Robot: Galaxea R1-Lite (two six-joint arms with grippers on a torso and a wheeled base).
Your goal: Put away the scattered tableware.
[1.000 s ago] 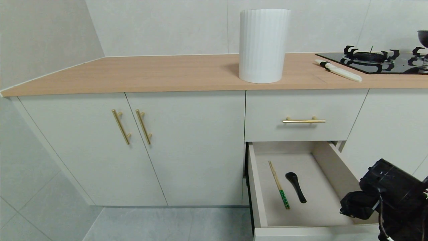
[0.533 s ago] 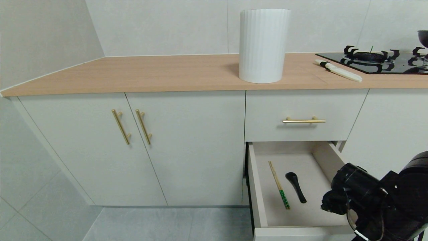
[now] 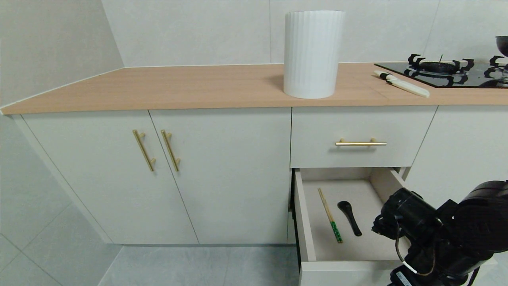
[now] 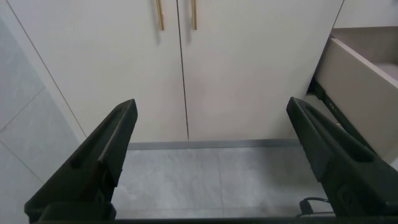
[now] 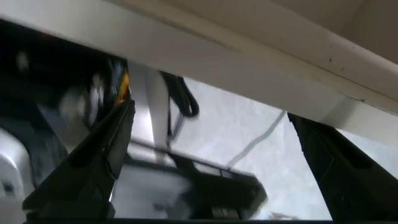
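So the chopsticks (image 3: 330,216) and the black spoon (image 3: 350,218) are lying side by side on the floor of the lower drawer (image 3: 304,222), close together but not touching. The chopsticks are nearer the left wall, with their green ends toward the front. The drawer is pulled out, while the drawer above it (image 3: 397,131) is closed, gold handle (image 3: 360,143) and all. The right arm (image 3: 436,234) hangs right in front of the open drawer's front right corner and hides that bit of it. The right gripper (image 5: 208,115) has its fingers spread wide with nothing between them, and it sits low by the drawer's pale edge (image 5: 261,53). The left gripper (image 4: 211,106) is spread apart and empty too, facing the two cupboard doors (image 4: 186,62) with grey floor tiles (image 4: 205,180) below. Up on the wooden counter (image 3: 178,85) a white knife (image 3: 401,84) lies just beside the black stove (image 3: 440,71). A tall ribbed white canister (image 3: 312,53) stands upright, roughly above the drawers.
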